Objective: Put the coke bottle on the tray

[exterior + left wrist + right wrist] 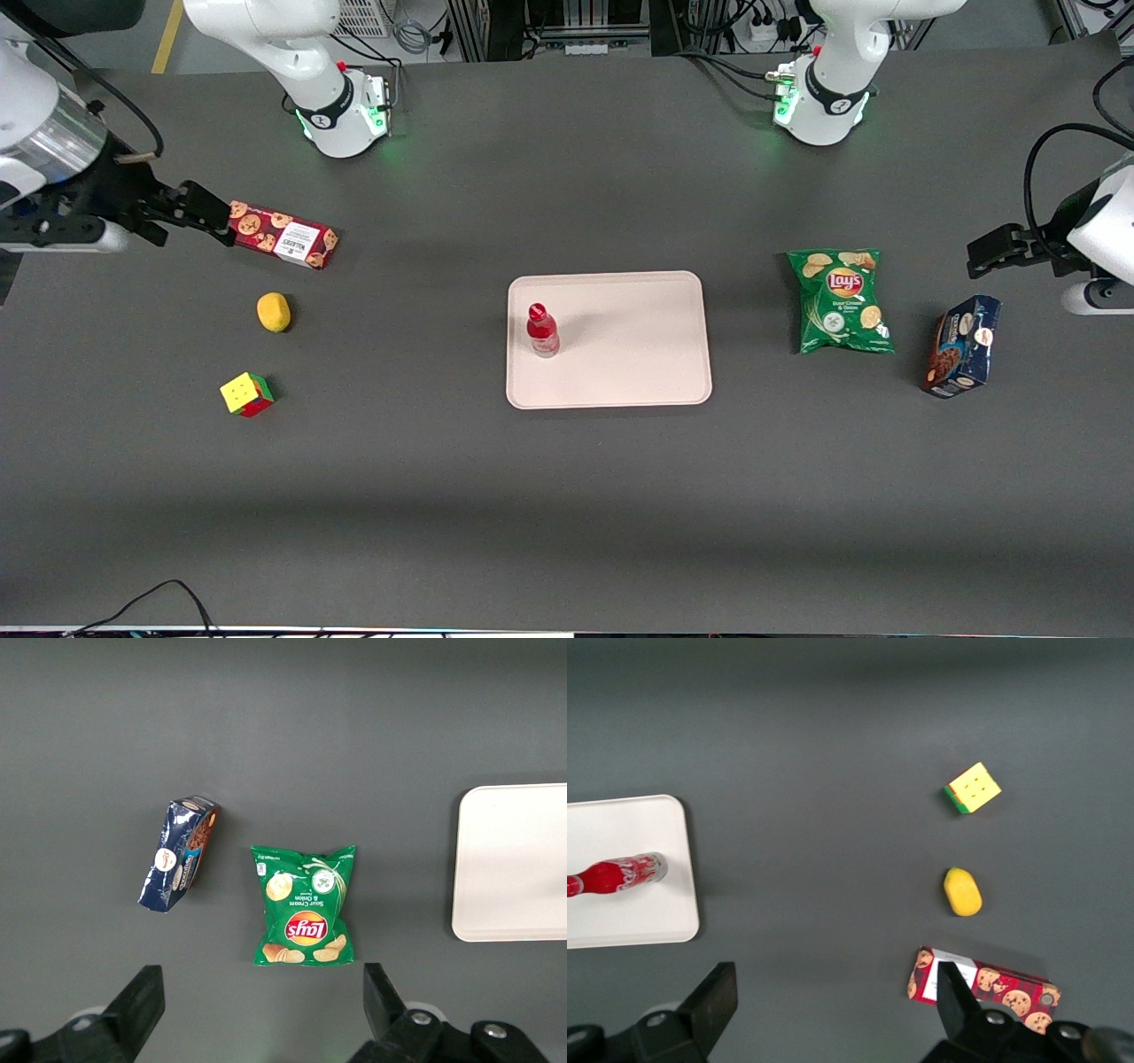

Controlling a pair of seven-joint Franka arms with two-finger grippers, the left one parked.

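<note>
Bottle (542,330) upright on the tray (620,377), gripper (205,213) empty and well apart.

The tray holds only the bottle, which stands near the rim at the working arm's end. The gripper hangs with fingers spread wide above the cookie box (283,235), toward the working arm's end of the table. The bottle is slim and red, with a red cap and clear base.
</note>
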